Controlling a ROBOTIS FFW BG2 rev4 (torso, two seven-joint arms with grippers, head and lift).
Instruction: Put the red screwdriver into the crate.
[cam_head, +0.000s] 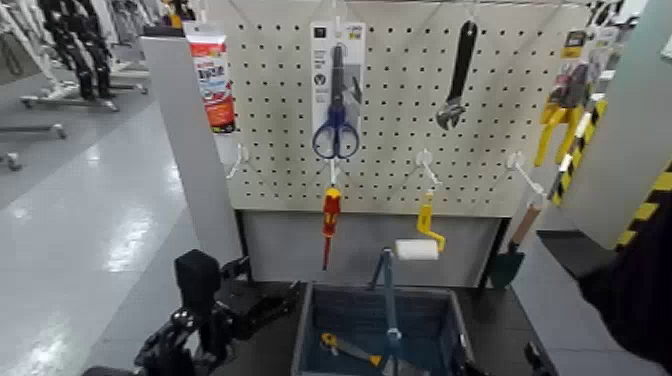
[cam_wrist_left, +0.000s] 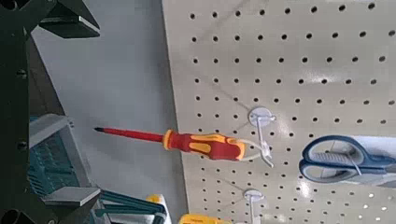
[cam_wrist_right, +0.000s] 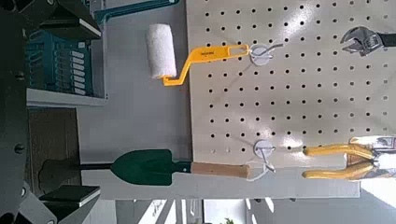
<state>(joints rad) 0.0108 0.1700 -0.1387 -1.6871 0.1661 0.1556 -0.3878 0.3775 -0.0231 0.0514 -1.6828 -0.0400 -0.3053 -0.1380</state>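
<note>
The red screwdriver (cam_head: 330, 215) hangs tip down from a hook on the white pegboard, just under the scissors. In the left wrist view the red screwdriver (cam_wrist_left: 191, 144) is ahead of my left gripper (cam_wrist_left: 70, 110), which is open, holds nothing and stands apart from it. In the head view my left arm (cam_head: 200, 300) is low at the left, beside the crate (cam_head: 305, 330). The dark blue-grey crate sits below the board with its upright handle bar (cam_head: 388, 295) in the middle. My right gripper (cam_wrist_right: 70, 105) is open and empty, facing the board's right part.
On the pegboard hang blue scissors (cam_head: 336, 135), a black wrench (cam_head: 455, 95), a yellow-handled paint roller (cam_head: 420, 245), a green trowel (cam_head: 508, 262) and yellow pliers (cam_head: 555, 125). A yellow-handled tool (cam_head: 345, 347) lies in the crate. A grey post (cam_head: 195, 150) stands to the board's left.
</note>
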